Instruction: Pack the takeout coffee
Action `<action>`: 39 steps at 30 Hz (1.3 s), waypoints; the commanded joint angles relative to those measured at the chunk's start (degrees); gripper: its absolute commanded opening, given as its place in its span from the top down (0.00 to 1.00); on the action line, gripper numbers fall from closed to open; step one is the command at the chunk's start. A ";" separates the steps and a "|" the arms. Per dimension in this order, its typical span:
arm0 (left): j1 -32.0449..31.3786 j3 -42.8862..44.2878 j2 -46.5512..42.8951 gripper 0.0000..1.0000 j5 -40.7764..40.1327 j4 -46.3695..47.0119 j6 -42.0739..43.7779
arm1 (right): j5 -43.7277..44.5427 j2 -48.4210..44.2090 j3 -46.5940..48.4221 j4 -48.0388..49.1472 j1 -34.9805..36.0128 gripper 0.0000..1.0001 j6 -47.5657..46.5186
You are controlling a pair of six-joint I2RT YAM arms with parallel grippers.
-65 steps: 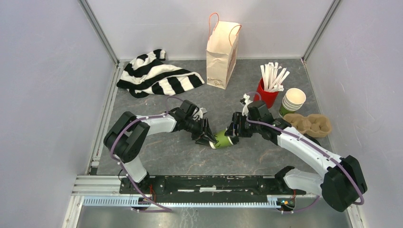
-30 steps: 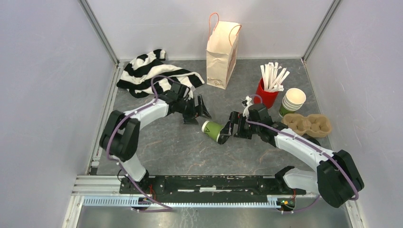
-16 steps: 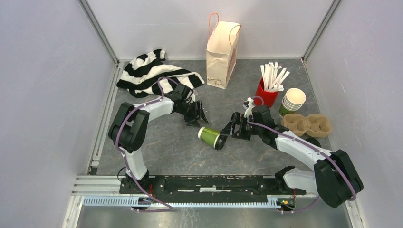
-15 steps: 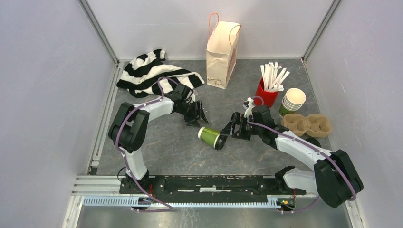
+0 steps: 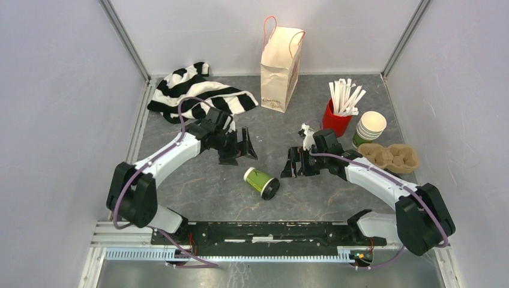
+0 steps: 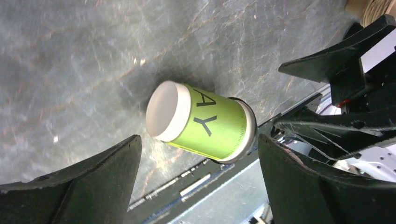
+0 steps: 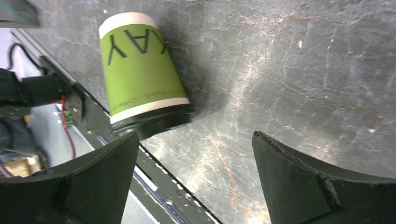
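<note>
One takeout coffee [image 5: 262,183], a green paper cup with a black lid, lies on its side on the grey table, with its lid toward the near edge. Nothing touches it. My left gripper [image 5: 238,150] hangs open just beyond it on the far left. In the left wrist view the cup [image 6: 205,123] shows its pale base between and beyond the spread fingers of that gripper [image 6: 198,140]. My right gripper [image 5: 292,163] stands open to the cup's right. In the right wrist view the cup [image 7: 140,84] lies ahead and left of the empty gripper [image 7: 194,136].
A paper bag [image 5: 280,60] with handles stands upright at the back. A striped cloth [image 5: 198,96] lies at the back left. On the right are a red cup of white sticks [image 5: 340,114], stacked lidless cups [image 5: 369,129] and a cardboard cup carrier [image 5: 390,158].
Both grippers held the cup between them earlier. It now lies free, having rolled a little toward the near edge. The left gripper has drawn back to the far left and the right one has opened beside the cup.
</note>
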 commanded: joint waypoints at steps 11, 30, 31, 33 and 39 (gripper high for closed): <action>-2.52 -3.63 0.51 0.00 3.26 -5.41 -38.63 | 2.28 -0.43 1.55 0.01 0.14 0.02 -6.31; -6.37 -5.93 5.77 0.09 -6.93 -8.55 -39.76 | 2.46 -8.16 -4.72 1.67 0.18 0.03 -4.45; -6.39 -5.70 6.00 0.11 -7.13 -8.50 -39.42 | 2.36 -8.20 -4.74 1.62 0.17 0.03 -4.38; -6.76 -5.63 6.09 0.13 -7.19 -8.49 -39.05 | 2.36 -8.25 -4.65 1.48 0.14 0.03 -4.48; -7.01 -7.20 4.81 0.29 -7.74 -8.49 -38.31 | 2.87 -8.29 -4.35 1.15 0.18 0.03 -4.82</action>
